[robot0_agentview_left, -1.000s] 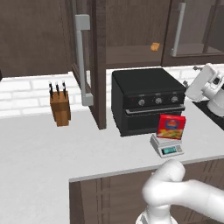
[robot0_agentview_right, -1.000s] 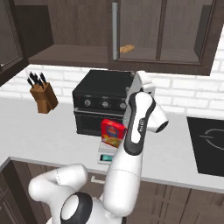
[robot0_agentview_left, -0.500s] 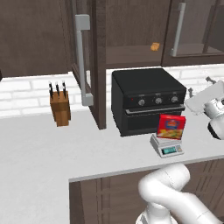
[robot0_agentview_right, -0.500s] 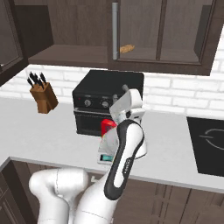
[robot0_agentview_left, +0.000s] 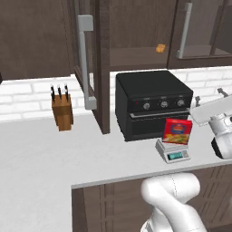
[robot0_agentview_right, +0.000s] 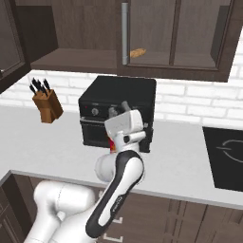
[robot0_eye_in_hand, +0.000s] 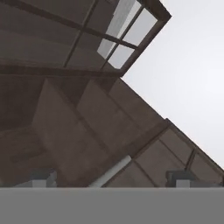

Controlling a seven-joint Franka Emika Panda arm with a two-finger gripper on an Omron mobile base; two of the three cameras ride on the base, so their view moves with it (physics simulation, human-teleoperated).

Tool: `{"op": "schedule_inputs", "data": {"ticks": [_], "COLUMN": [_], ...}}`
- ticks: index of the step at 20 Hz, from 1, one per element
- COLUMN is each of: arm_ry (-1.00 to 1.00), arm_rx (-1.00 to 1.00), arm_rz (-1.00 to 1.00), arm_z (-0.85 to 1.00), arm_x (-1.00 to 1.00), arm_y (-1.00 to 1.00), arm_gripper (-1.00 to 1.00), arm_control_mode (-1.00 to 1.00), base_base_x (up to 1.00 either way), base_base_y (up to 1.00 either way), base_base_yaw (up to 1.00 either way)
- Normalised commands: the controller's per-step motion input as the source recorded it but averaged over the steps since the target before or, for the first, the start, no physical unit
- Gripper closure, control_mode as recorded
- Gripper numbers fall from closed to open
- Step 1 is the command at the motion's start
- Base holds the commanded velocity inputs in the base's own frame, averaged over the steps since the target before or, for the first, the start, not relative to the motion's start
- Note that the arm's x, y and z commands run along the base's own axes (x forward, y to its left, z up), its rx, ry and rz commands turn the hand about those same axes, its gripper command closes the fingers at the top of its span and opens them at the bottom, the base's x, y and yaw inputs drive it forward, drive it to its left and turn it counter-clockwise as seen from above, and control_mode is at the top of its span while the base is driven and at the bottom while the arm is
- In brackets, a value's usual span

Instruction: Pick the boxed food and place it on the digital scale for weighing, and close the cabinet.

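the box (robot0_agentview_left: 178, 131) sits on the scale (robot0_agentview_left: 172, 152), so weighing is done. the cabinet door (robot0_agentview_left: 90, 63) stands open. the gripper (robot0_eye_in_hand: 111, 179) is spread wide, holding nothing.

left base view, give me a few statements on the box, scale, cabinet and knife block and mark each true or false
1. The boxed food stands upright on the digital scale. True.
2. The cabinet door is fully shut. False: it stands open, swung out over the counter.
3. The knife block sits right of the black oven. False: it sits to the left.
4. A small orange-tan lump lies on the cabinet shelf. True.
5. The pincer holds the box. False: the box stands free.
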Motion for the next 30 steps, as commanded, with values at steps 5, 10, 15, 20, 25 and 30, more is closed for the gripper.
{"op": "schedule_inputs", "data": {"ticks": [5, 10, 15, 20, 25, 30], "arm_ry": [-0.02, 0.00, 0.00, -0.08, -0.21, -0.10], "arm_rx": [0.05, -0.06, -0.16, -0.02, 0.00, 0.00], "arm_rz": [0.01, 0.00, -0.01, -0.01, -0.05, -0.01], "arm_z": [0.03, 0.07, 0.00, -0.01, 0.00, 0.00], "arm_x": [-0.59, -0.28, -0.06, 0.02, -0.16, -0.14], "arm_y": [0.06, 0.32, 0.82, 0.98, 0.78, 0.82], "arm_gripper": [-1.00, -1.00, -1.00, -1.00, -1.00, -1.00], "arm_control_mode": [-1.00, -1.00, -1.00, -1.00, -1.00, -1.00], "base_base_x": [0.00, 0.00, 0.00, 0.00, 0.00, 0.00], "base_base_y": [0.00, 0.00, 0.00, 0.00, 0.00, 0.00], "base_base_yaw": [0.00, 0.00, 0.00, 0.00, 0.00, 0.00]}}
